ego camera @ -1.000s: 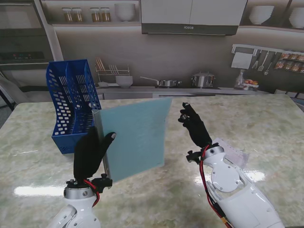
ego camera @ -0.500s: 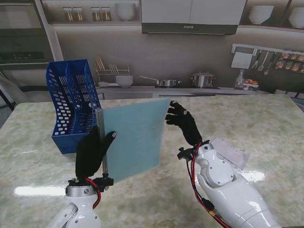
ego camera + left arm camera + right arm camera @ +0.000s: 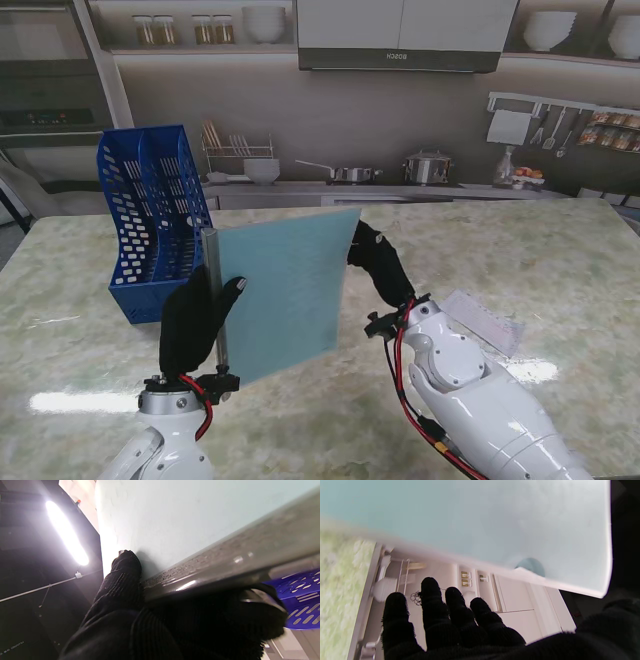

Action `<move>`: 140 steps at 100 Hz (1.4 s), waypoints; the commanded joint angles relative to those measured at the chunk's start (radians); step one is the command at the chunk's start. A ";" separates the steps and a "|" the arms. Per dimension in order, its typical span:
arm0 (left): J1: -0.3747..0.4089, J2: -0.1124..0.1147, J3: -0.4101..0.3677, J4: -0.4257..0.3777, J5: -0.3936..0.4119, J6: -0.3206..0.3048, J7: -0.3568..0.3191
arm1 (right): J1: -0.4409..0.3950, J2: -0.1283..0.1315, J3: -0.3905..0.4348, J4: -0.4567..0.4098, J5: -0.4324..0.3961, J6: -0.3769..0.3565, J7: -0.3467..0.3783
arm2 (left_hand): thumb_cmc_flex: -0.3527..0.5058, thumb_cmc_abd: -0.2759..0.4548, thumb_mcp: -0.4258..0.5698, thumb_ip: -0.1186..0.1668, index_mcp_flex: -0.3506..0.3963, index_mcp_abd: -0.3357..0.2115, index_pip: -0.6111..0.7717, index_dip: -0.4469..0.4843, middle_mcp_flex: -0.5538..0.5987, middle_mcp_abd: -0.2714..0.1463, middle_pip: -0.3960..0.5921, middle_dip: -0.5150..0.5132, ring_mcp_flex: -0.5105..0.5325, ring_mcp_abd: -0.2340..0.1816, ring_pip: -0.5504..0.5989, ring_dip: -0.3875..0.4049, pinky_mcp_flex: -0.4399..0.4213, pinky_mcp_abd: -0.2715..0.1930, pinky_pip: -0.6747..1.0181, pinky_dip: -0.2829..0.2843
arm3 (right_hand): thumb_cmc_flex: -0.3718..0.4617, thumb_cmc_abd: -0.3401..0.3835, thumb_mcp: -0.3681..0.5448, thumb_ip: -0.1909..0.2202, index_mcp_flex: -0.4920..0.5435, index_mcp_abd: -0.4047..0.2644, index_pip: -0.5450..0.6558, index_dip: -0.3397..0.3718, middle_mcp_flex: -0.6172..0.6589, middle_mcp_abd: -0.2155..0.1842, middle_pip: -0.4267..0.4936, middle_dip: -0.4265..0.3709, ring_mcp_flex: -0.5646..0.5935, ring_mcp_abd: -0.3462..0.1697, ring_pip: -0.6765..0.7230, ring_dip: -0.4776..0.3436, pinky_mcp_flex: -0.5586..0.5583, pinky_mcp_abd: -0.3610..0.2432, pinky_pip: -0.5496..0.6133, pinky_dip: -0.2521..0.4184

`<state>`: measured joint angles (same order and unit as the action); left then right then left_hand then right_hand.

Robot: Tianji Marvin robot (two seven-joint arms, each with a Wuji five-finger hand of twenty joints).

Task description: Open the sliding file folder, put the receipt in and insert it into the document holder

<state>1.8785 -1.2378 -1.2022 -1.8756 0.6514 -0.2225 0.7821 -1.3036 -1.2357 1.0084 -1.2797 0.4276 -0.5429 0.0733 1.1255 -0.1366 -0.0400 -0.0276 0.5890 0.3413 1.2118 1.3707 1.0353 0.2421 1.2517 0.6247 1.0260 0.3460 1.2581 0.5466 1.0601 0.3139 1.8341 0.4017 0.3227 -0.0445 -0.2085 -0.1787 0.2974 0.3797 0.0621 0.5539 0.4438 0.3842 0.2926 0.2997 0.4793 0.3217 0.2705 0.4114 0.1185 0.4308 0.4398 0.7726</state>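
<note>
My left hand (image 3: 195, 318) holds the pale blue sliding file folder (image 3: 285, 285) upright by its grey spine bar (image 3: 211, 300), thumb on the front sheet. The left wrist view shows the folder (image 3: 190, 515), the bar (image 3: 225, 560) and my fingers (image 3: 120, 585) wrapped around it. My right hand (image 3: 378, 262) is at the folder's far right edge, fingers apart and partly behind the sheet, holding nothing that shows. In the right wrist view the fingers (image 3: 450, 615) reach past the folder's (image 3: 495, 517) edge. The white receipt (image 3: 487, 322) lies on the table by my right forearm. The blue document holder (image 3: 150, 215) stands at the far left.
The marble table (image 3: 560, 260) stretches out to the right of the receipt. A kitchen backdrop with a counter, pots and shelves stands behind the table's far edge.
My right hand has moved left from open air to the folder's right edge. The folder has turned a little more upright in my left hand.
</note>
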 commanded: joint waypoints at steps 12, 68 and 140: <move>0.000 -0.004 0.003 -0.001 -0.010 0.005 -0.011 | 0.006 -0.010 -0.024 0.012 0.141 -0.044 0.109 | 0.166 0.099 0.052 0.008 0.068 -0.002 0.145 0.050 0.041 -0.146 0.053 -0.007 0.022 0.156 0.031 -0.007 0.003 -0.171 0.044 -0.017 | 0.008 -0.013 -0.011 -0.020 0.057 -0.075 0.022 0.018 0.059 -0.080 0.015 0.027 0.052 -0.061 0.002 0.002 0.020 -0.042 0.011 0.024; -0.028 -0.011 0.007 0.015 -0.061 0.054 -0.034 | 0.030 0.002 -0.054 0.017 0.088 -0.035 0.132 | 0.166 0.098 0.053 0.008 0.067 -0.001 0.145 0.051 0.040 -0.142 0.053 -0.006 0.018 0.159 0.030 -0.006 0.003 -0.171 0.044 -0.017 | 0.375 -0.199 0.131 0.067 0.212 -0.274 0.306 0.073 0.337 -0.263 0.258 0.260 0.285 -0.171 0.203 0.084 0.192 -0.169 0.281 0.052; -0.028 -0.016 -0.014 0.010 -0.068 0.059 -0.015 | 0.009 0.015 -0.027 -0.013 0.004 0.007 0.094 | 0.165 0.097 0.053 0.009 0.065 -0.003 0.144 0.051 0.037 -0.142 0.056 -0.004 0.016 0.156 0.032 -0.004 0.003 -0.171 0.044 -0.017 | 0.714 -0.230 0.898 -0.014 0.316 -0.494 0.805 -0.140 0.505 -0.324 0.295 0.333 0.419 -0.211 0.274 0.094 0.136 -0.255 0.851 -0.242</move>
<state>1.8474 -1.2494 -1.2132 -1.8551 0.5819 -0.1588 0.7654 -1.2845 -1.2249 0.9785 -1.2895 0.4331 -0.5446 0.1605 1.1265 -0.1343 -0.0400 -0.0275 0.5892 0.3413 1.2119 1.3703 1.0354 0.2418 1.2523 0.6245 1.0259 0.3460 1.2580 0.5463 1.0601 0.3143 1.8455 0.4017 0.9712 -0.3355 0.6442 -0.1814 0.5779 -0.0655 0.8638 0.3910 0.9469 0.0925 0.5777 0.6113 0.8698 0.1305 0.5462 0.4977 0.2577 0.2087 1.2634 0.5543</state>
